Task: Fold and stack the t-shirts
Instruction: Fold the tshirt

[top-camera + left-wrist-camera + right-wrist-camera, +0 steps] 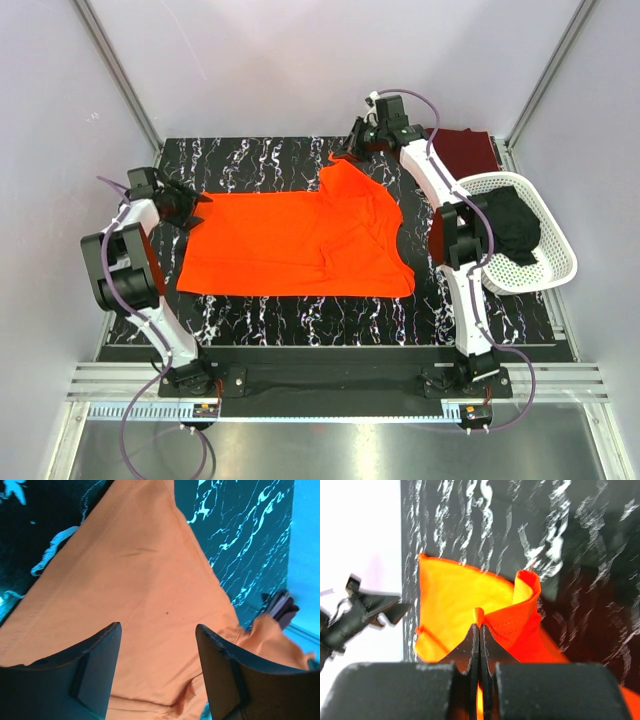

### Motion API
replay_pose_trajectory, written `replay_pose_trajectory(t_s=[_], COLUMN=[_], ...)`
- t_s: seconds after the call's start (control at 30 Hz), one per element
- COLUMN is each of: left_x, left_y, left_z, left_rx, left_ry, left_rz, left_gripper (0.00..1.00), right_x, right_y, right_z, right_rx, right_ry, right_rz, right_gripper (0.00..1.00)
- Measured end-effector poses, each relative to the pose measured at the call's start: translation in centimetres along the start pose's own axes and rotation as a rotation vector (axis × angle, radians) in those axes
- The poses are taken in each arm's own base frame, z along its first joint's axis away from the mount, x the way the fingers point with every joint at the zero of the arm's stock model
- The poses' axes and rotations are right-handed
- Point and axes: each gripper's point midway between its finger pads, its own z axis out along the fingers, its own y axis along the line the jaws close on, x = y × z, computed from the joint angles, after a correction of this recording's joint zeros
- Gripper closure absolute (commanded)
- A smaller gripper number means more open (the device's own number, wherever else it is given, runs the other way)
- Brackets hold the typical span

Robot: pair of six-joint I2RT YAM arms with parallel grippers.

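From above, the orange shirt (300, 245) lies spread out in the middle of the table (300, 315). The maroon shirt (465, 150) sits at the far right corner, and the black shirt (515, 225) is in the basket (555, 265). The left gripper (192, 205) is at the orange shirt's left edge, the right gripper (350, 150) at its far corner.

Left wrist: the jaws stand wide apart over orange cloth, perhaps not touching it.

Right wrist: the jaws are clamped on a raised fold of the orange shirt.
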Motion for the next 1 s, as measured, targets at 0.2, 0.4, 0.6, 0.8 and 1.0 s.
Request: replay_pose_trajectory(t_s=[0.2,0.4,0.6,0.8,1.0], left_x=[-1.5,-3.6,-8.2,-10.5,-9.2], left_y=[-1.1,-3.1,-7.9,-4.8,-0.4], left_z=[1.8,3.0,5.1,7.3,9.3], left_rx=[0.011,-0.010,-0.039,-0.195,-0.325], left_ry=[-0.018,-0.180,-0.331,-0.306,-0.167], left_rz=[-0.046,0.097,0.395,0.552,0.559], left_gripper=[0.39,0.56,0.58,0.50,0.48], right_x=[1.7,1.7,2.4,3.0,2.8], right_y=[1.6,0.8,0.0,-0.6,-0.7], right_z=[-0.8,-1.0,-0.7,-0.5,-0.5], right_rx=[0.001,0.019,0.029,0.035,0.032], right_ry=[0.032,0.041,0.060,0.078,0.073], right_rz=[-0.033,-0.040,-0.034,-0.022,-0.022], right_gripper=[1.00,1.00,1.00,1.00,1.00])
